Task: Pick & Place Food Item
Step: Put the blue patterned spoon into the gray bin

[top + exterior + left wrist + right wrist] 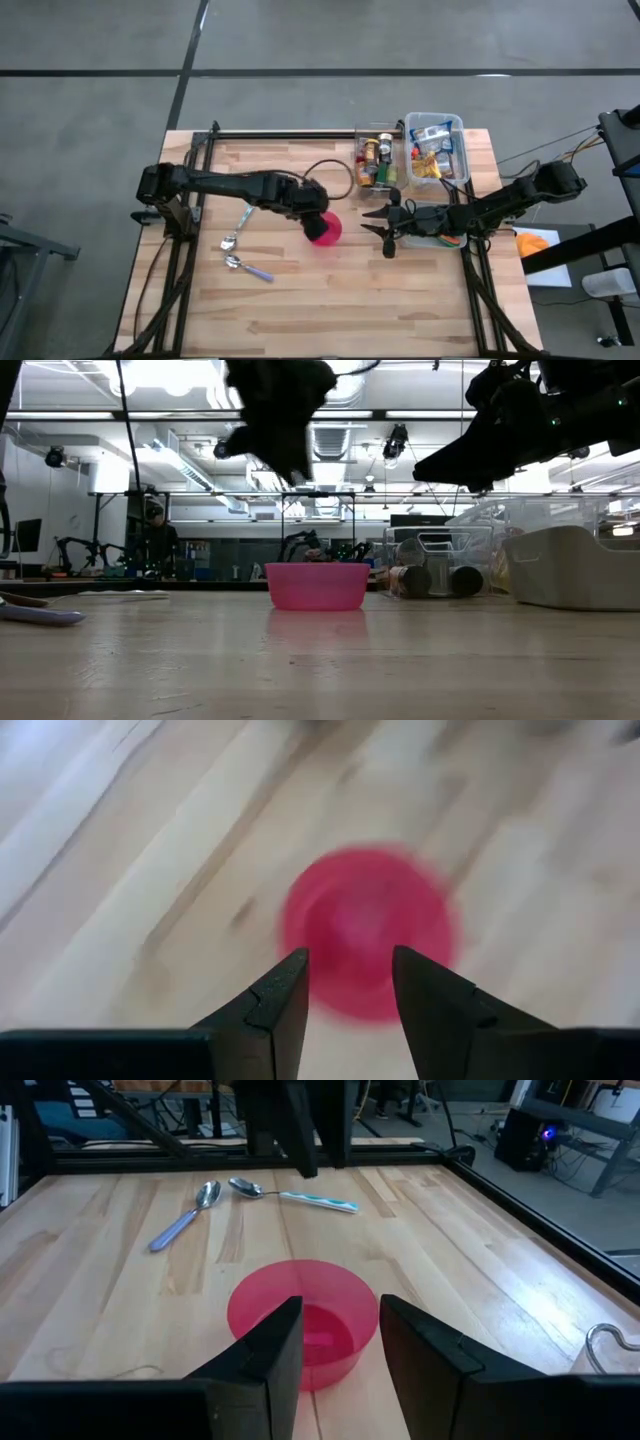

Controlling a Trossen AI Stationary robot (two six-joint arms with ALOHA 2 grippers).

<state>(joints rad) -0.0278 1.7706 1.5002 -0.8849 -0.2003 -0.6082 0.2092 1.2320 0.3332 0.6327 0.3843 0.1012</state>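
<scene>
Currently, the left gripper (348, 995) is hovering above the pink bowl (325, 229), fingers (283, 1005) parted and gripping nothing; the right gripper (338, 1342) is waiting nearby, likewise parted and empty. The bowl is sitting upright mid-worktop (300, 310), mouth up, round with no long axis. It is probably light, rigid, slippery plastic; grasp the rim.

One pink bowl (325, 229) sits directly under the left gripper (313, 212). Two spoons (238, 228) lie beyond it, and two clear bins (437, 149) stand behind the right gripper (385, 224).
</scene>
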